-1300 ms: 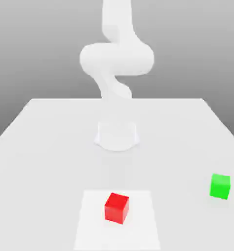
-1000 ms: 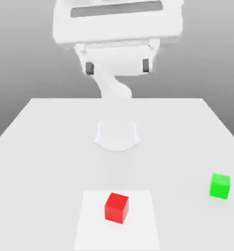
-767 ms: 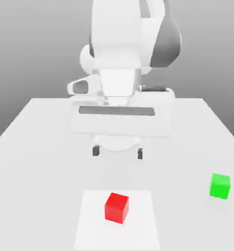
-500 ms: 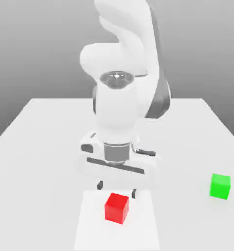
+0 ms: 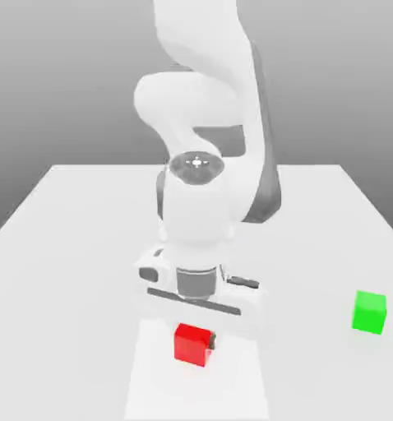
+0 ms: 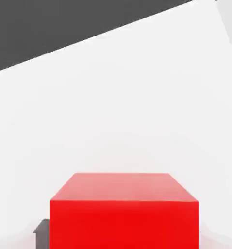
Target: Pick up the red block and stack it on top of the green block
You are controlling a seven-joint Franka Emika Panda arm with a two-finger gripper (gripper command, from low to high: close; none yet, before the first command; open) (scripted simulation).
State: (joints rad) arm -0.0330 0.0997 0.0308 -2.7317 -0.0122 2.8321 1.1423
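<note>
Gripping the small bright red cube (image 5: 192,344) between both fingers, gripper (image 5: 193,342) lowered straight over it and clamped shut on its sides, one dark fingertip (image 5: 211,340) peeking past the cube's edge on the exterior view's right. Seen from the hand camera as a broad red face (image 6: 124,216) directly beneath the palm, squarely centred, with a dark pad (image 6: 41,227) tucked at one lower corner — centred presumably so that the squeeze lands evenly on opposite faces and keeps the cube from twisting. Resting, or nearly so, on the paler square patch (image 5: 150,378) of the white tabletop (image 5: 68,247), right under the hand; whether already lifted clear cannot be told. Held low and vertical, wrist stacked above the fingers, most likely to keep the pull-up straight and the cube level for the later placement. Farther out from the gripper, well apart toward the exterior view's right, sits the small bright green cube (image 5: 369,312), alone and untouched on the bare table, top face free to receive the load. Judged from this: grasp step done or just closing, lift and carry across still ahead, stacking not yet begun. Beyond everything, white arm (image 5: 204,107) rising behind the hand against a plain grey backdrop.
</note>
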